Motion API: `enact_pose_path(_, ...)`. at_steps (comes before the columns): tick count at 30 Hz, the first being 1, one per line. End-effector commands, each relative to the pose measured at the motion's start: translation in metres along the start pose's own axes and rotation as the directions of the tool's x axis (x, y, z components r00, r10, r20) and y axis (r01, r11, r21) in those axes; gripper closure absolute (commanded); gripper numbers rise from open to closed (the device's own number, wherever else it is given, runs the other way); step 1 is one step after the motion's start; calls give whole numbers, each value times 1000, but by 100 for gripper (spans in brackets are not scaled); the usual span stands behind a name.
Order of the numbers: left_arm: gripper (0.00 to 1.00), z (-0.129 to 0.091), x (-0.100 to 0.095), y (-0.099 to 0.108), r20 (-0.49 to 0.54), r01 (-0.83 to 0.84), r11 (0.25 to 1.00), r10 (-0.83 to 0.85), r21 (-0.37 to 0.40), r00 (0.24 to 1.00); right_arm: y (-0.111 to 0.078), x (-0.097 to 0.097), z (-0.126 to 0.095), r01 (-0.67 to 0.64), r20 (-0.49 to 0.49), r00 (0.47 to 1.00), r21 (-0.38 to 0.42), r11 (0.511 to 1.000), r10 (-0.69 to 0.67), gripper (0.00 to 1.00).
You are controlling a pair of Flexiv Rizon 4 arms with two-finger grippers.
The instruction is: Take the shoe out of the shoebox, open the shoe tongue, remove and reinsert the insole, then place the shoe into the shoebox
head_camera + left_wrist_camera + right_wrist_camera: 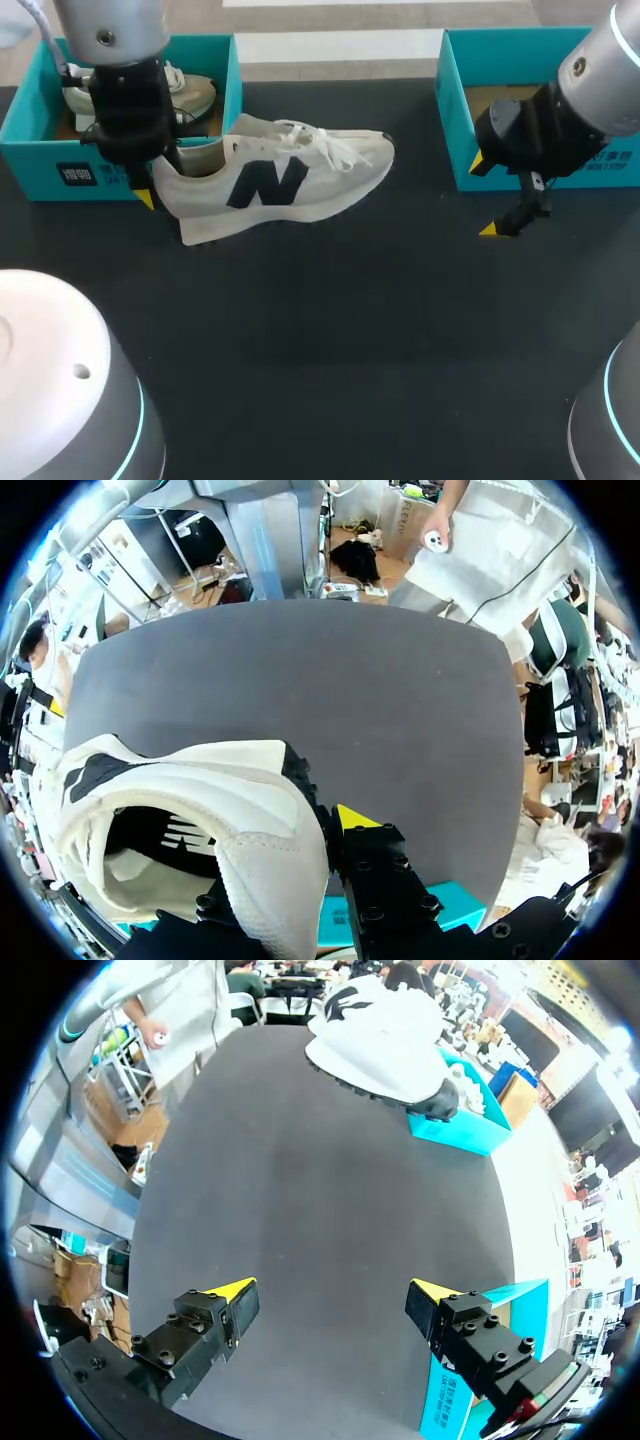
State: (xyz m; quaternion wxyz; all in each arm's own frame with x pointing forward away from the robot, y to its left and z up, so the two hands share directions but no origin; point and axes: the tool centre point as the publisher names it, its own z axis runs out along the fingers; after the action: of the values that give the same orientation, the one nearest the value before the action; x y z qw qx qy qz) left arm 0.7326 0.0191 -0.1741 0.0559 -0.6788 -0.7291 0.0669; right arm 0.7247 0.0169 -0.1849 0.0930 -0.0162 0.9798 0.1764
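- Care is called for in what is judged to be the step in hand, settling the white low-top sneaker with a black letter on its side (280,180) onto the black tabletop (350,330). The sole is best laid flat and the heel steadied, so that the laces and tongue face upward for opening.
- The sneaker is seen outside the boxes, just in front of the teal cardboard shoebox on the left (100,175), heel toward the left arm and toe toward the middle. The sole is held clear of the tabletop.
- The left claw (155,185) is closed narrowly on the sneaker's heel. In the left wrist view the padded heel wall (270,860) is pinched between the two fingers, with one yellow tip showing outside it.
- A second pale shoe (195,95) is seen inside the left shoebox.
- The right claw (335,1295) is spread wide with nothing in it. It is held over bare tabletop beside the second teal shoebox (600,165), well apart from the sneaker (375,1035), which is off to its left.
- The tongue is probably best lifted by the free right claw while the heel is held.
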Motion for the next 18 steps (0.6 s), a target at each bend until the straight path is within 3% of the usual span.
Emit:
enact_pose_path(1, 100, -1, 1, 0, 2, -1, 1000, 1, -2, 1000, 1, -1, 2, 0, -2, 1000, 2, 1000, 0, 0)
enact_pose_path(7, 100, 12, -20, -12, -67, -64, 994, 59, -83, 996, 1, -1, 2, 0, -2, 1000, 2, 1000, 0, 0)
enact_pose_path(18, 100, 48, -57, -15, -131, -103, 992, 92, -77, 987, 1, -1, 2, 0, -2, 1000, 2, 1000, 0, 0)
